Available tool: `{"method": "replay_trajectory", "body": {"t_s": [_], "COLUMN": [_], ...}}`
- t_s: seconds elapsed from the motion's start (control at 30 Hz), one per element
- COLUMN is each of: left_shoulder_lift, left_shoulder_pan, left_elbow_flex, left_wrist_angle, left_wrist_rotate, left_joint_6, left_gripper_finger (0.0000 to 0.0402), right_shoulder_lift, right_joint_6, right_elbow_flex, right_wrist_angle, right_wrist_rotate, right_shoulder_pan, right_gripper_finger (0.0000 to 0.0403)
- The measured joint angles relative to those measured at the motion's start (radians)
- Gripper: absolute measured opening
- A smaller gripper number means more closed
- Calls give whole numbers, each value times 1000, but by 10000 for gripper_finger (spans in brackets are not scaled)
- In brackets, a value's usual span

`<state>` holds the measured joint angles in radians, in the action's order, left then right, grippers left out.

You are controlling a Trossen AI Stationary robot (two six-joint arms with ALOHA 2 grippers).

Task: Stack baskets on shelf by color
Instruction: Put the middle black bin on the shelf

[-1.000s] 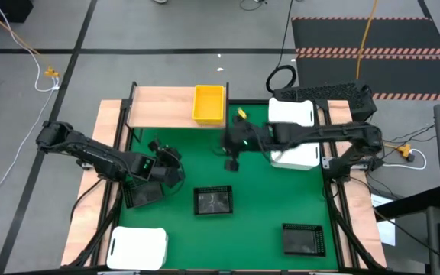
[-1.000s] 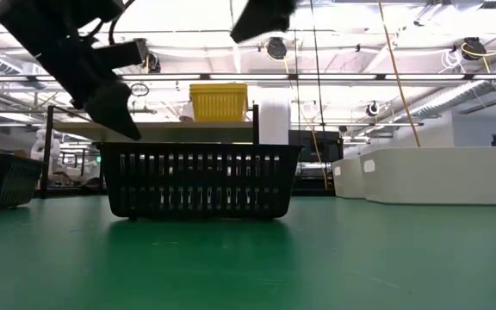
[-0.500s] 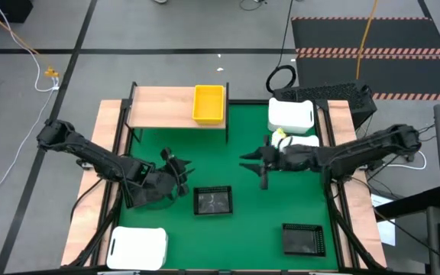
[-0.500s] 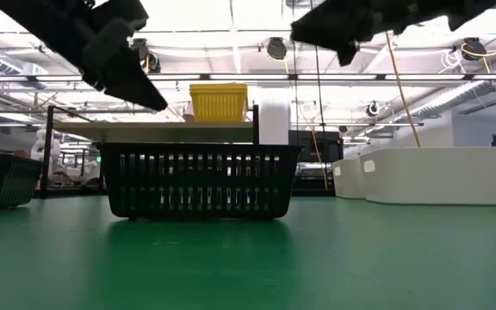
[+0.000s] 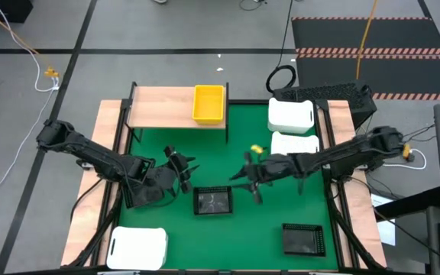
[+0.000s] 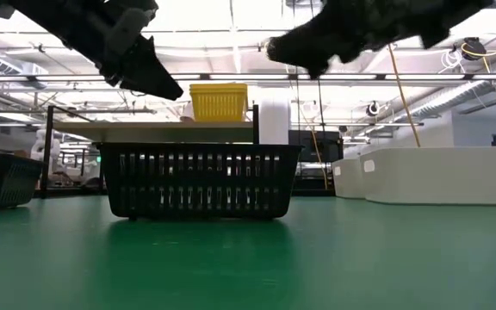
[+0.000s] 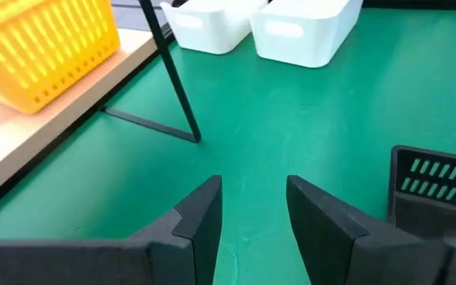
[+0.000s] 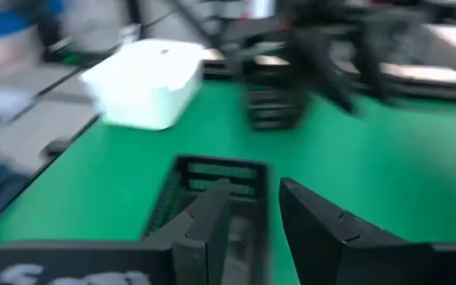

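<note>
A yellow basket stands on the right end of the light-wood shelf; it also shows in the left wrist view. Two white baskets sit at the mat's right side, and a third sits near left. Black baskets rest on the mat: one in the middle, one near right, one under the left arm. My left gripper hovers open to the left of the middle black basket. My right gripper hovers open above that basket's right far corner.
The shelf's thin black leg stands on the green mat ahead of my left gripper. Bare mat lies between the shelf and the middle black basket. In the low view that basket stands in front of the shelf.
My right gripper has swung away from the shelf's right end toward the table's near edge and now hangs over the middle black basket. My left gripper has risen and shifted a little toward the table's right. No basket has moved.
</note>
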<state>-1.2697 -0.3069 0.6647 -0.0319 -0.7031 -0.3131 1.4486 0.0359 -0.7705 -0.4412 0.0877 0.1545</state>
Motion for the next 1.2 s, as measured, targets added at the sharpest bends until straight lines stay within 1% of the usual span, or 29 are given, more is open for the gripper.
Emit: {"method": "replay_trajectory", "body": {"t_s": [0.07,0.13,0.23,0.4,0.53,0.7,0.77,0.93,1.03,1.13,1.2], "left_shoulder_lift": [0,0,0,0,0,0,0,0,0,10,42], "left_shoulder_pan": [0,0,4,17,19,18,18,21,21,20,21], "left_elbow_flex": [0,0,0,0,0,0,0,0,0,0,10], "left_wrist_angle": [0,0,1,4,2,-6,-11,-29,-47,-92,-202], "left_wrist_rotate": [8,15,15,15,16,18,18,14,14,12,-9], "left_joint_6": [10,26,55,60,39,31,31,30,23,-9,-76], "left_gripper_finger": [145,145,145,145,145,145,145,145,145,145,145], "right_shoulder_lift": [53,82,94,164,251,327,346,391,416,415,409], "right_joint_6": [91,186,302,421,638,832,873,928,924,921,911], "right_elbow_flex": [-57,-114,-213,-356,-408,-418,-418,-419,-418,-418,-418], "right_wrist_angle": [70,187,366,590,727,766,759,724,657,592,562], "right_wrist_rotate": [71,93,97,97,77,-97,-143,-134,-134,-121,-76], "right_shoulder_pan": [13,25,43,64,89,97,99,103,103,102,92], "right_gripper_finger": [114,118,123,123,123,123,123,123,116,80,41]}}
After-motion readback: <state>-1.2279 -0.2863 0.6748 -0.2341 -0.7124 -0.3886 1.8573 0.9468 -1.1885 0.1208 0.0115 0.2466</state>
